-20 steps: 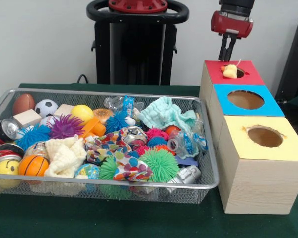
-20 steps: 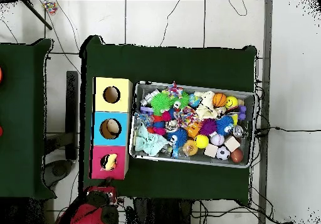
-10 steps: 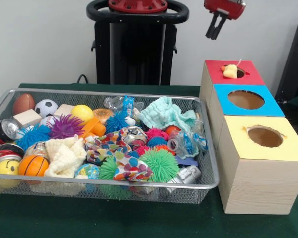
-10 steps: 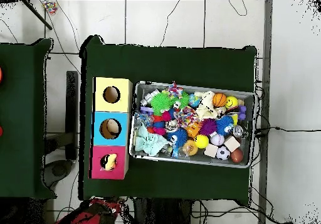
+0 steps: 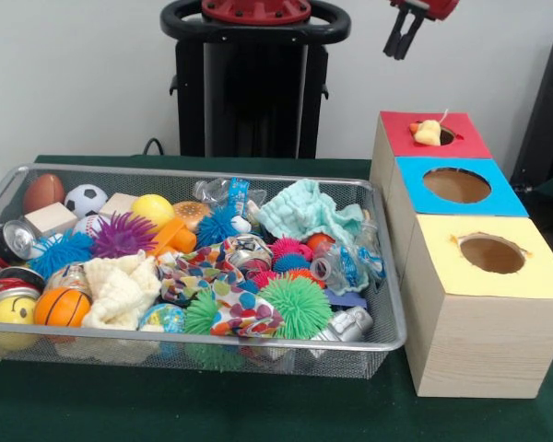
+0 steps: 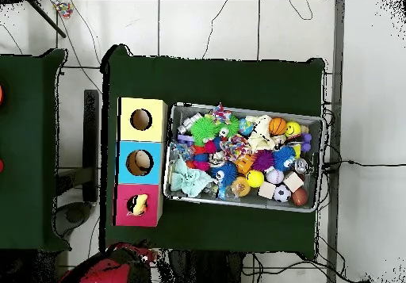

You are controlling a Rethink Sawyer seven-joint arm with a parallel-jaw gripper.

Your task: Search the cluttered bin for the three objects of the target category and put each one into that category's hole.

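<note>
My fingers (image 5: 398, 37) raised, narrow, empty; below them a yellow toy (image 5: 428, 133) sits in the red box's hole (image 5: 440, 136); mesh bin (image 5: 388, 313) cluttered

At right, three pale wooden boxes carry red (image 5: 433, 135), blue (image 5: 456, 186) and yellow (image 5: 490, 256) tops. The silver mesh bin (image 5: 383, 313) holds green (image 5: 296, 305) and purple (image 5: 123, 235) spiky balls, a mint cloth (image 5: 306, 212) and a black-and-white ball (image 5: 85, 199). The tabletop (image 5: 212, 405) is dark green.
</note>
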